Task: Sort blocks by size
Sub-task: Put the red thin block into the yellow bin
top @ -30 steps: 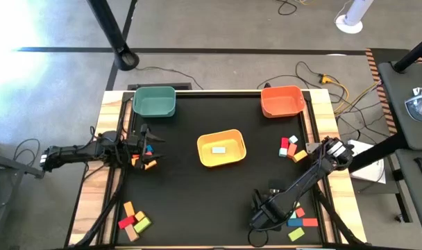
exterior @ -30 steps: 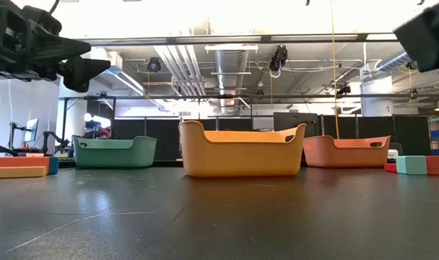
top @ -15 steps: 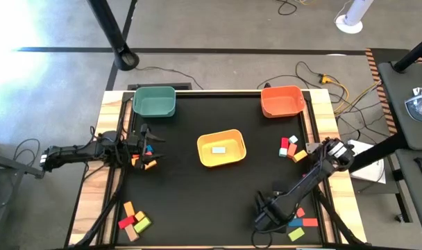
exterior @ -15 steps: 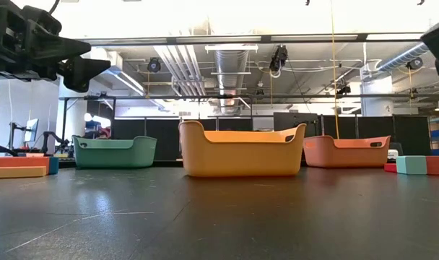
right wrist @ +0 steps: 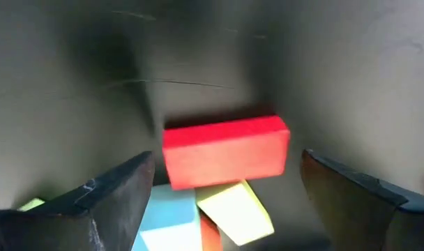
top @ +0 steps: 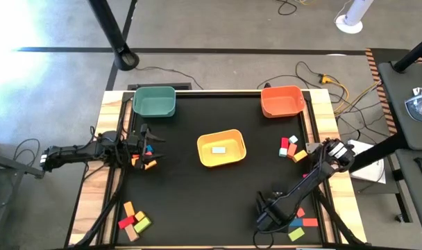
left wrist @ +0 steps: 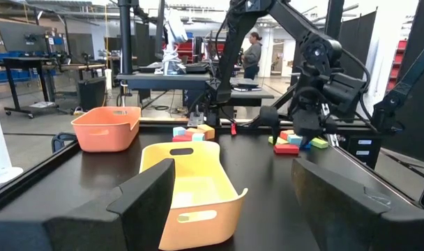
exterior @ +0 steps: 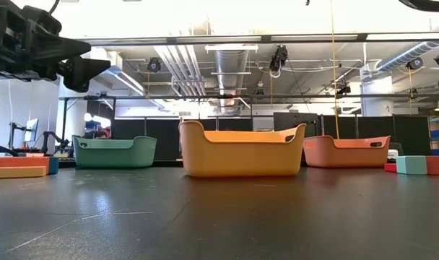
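On the black table top (top: 197, 194), the right gripper (top: 268, 217) has slid toward the near-right block cluster — jaws spread above a red rectangular block (right wrist: 226, 151); farther back, the left gripper (top: 143, 147) waits open — a pick looks imminent.

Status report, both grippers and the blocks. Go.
Right gripper open, above red block in the front-right pile. Left gripper open, idle at left edge, empty. One pale block in yellow bin. Nothing blocking.
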{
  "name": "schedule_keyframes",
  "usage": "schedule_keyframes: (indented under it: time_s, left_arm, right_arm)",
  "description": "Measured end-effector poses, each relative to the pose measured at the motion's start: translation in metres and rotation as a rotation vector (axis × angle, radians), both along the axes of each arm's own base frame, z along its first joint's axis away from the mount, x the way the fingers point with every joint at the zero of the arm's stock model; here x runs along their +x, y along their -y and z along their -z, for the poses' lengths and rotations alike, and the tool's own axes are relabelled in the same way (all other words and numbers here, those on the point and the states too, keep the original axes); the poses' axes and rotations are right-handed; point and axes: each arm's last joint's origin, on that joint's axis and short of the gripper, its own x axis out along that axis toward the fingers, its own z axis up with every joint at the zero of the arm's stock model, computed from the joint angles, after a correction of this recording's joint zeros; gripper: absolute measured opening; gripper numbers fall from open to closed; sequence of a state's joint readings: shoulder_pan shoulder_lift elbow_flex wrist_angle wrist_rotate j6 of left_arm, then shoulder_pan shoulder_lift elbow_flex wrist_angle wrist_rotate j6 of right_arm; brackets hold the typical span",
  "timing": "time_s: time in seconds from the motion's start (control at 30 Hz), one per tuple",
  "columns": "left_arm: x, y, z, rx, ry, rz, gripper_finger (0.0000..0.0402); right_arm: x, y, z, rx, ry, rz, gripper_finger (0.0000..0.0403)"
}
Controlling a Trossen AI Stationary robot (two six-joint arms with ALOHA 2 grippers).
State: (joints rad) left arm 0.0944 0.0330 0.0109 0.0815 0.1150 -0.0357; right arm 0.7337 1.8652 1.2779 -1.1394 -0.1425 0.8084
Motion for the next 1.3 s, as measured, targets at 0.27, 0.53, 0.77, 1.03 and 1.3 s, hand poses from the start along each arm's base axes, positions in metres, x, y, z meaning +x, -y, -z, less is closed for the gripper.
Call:
schedule_keyframes:
  time_s: [0.27, 0.53, 0.77, 1.03, 1.3]
  left_arm:
    - [0.000, 0.000, 0.000, 0.000, 0.000, 0.000, 0.0274]
    - [0.000, 0.000, 0.000, 0.000, 0.000, 0.000, 0.0274]
    - [0.000, 0.000, 0.000, 0.000, 0.000, 0.000, 0.0274]
    - [0.000, 0.000, 0.000, 0.000, 0.000, 0.000, 0.0274]
    - [0.000, 0.000, 0.000, 0.000, 0.000, 0.000, 0.0274]
  right_arm:
    - [-0.006, 0.005, 0.015, 0.023, -0.021, -0.015, 0.0334]
    - [-0.006, 0.005, 0.018, 0.051, 0.000, -0.062, 0.0278]
    - [0.000, 0.003, 0.013, 0.060, 0.026, -0.053, 0.0276]
    - [0.033, 0.010, -0.019, 0.078, 0.149, -0.058, 0.0276]
    - [0.073, 0.041, -0.066, 0.053, 0.316, -0.105, 0.0282]
